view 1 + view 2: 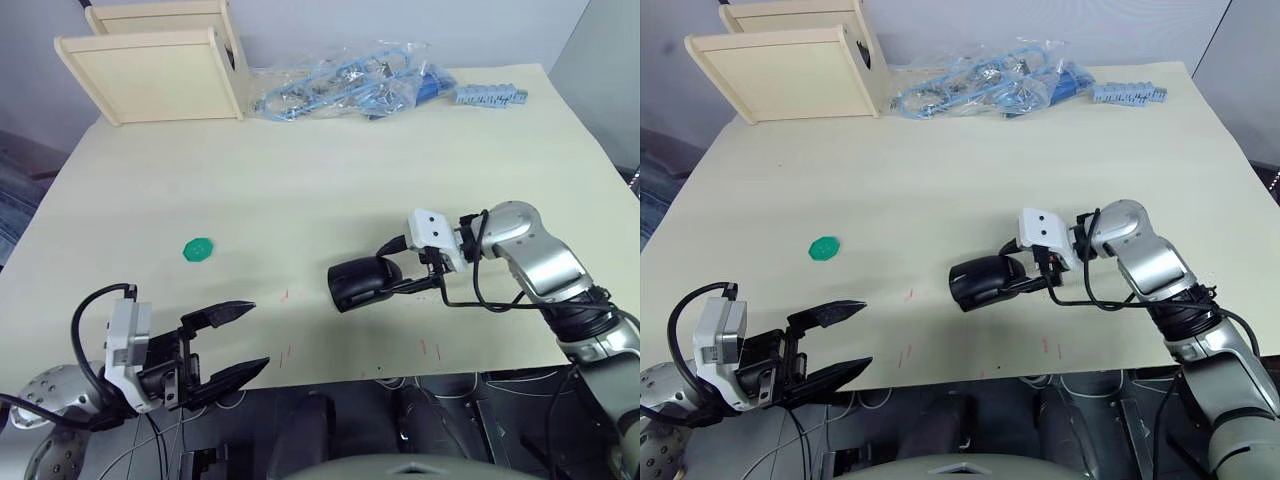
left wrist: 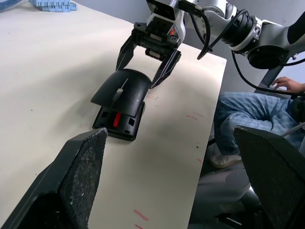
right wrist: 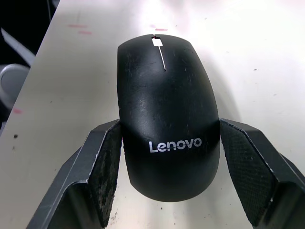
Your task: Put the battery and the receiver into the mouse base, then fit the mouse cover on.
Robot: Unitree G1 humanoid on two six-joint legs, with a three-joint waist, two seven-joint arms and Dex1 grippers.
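The glossy black mouse cover (image 3: 164,95), with white lettering near its rear end, lies over the mouse base (image 2: 119,125). Its front end is tilted up, so the base's front with a red part shows under it. My right gripper (image 3: 169,126) is shut on the cover's rear, one finger against each side. The mouse (image 1: 358,280) sits right of the table's centre, near the front edge. My left gripper (image 1: 258,335) hangs open and empty at the front edge, left of the mouse. The battery and the receiver are hidden.
A green round disc (image 1: 198,249) lies on the table at the left. A wooden box (image 1: 150,60), a clear bag of blue parts (image 1: 350,90) and a blue strip (image 1: 490,96) stand along the far edge. A seated person's leg (image 2: 243,109) is beside the table.
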